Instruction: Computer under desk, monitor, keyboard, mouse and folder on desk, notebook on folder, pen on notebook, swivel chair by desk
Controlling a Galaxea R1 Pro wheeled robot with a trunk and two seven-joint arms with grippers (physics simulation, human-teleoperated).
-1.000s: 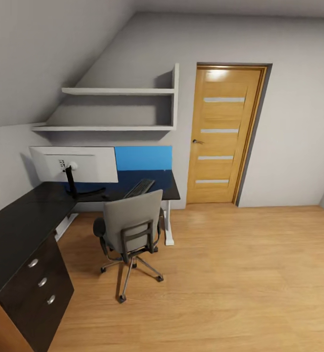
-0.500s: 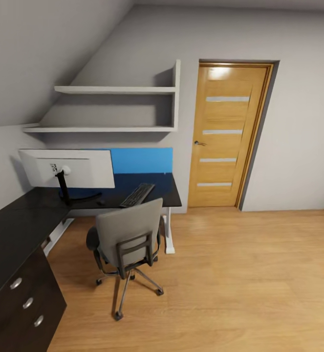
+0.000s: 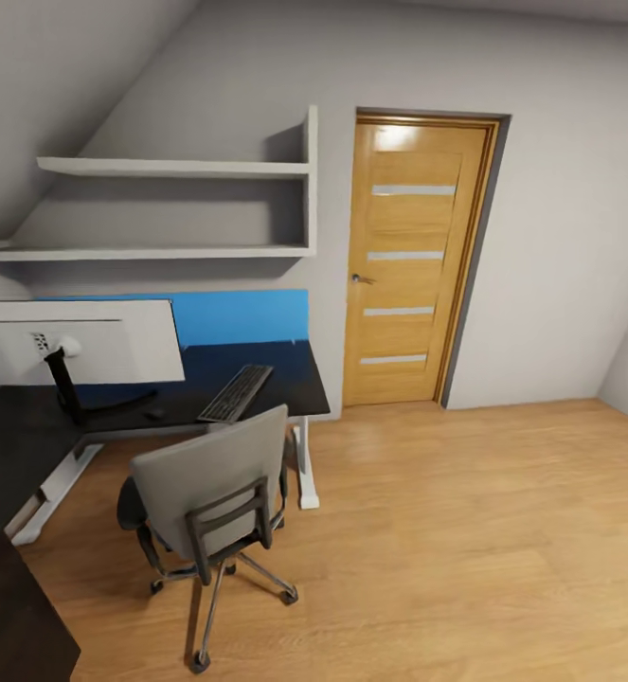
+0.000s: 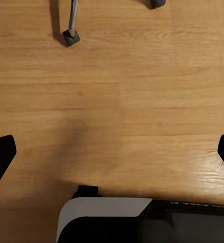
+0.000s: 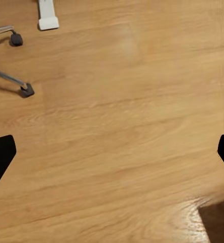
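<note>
done: monitor (image 3: 77, 341) + keyboard (image 3: 236, 392) on desk (image 3: 285, 379)
left: folder etc unseen; swivel chair (image 3: 209, 483) near desk
grippers: left gripper (image 4: 112, 152), right gripper (image 5: 112, 152) wide apart, empty

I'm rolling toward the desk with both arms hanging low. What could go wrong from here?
1. The swivel chair stands between the robot and the desk, its back toward the camera; the seat is hidden, so the folder can't be checked yet.
2. Chair castors show close ahead of the left pincer; driving on may bump them and roll the chair.
3. The keyboard lies close to the desk's front edge; a nudged chair could hit the desk.
</note>
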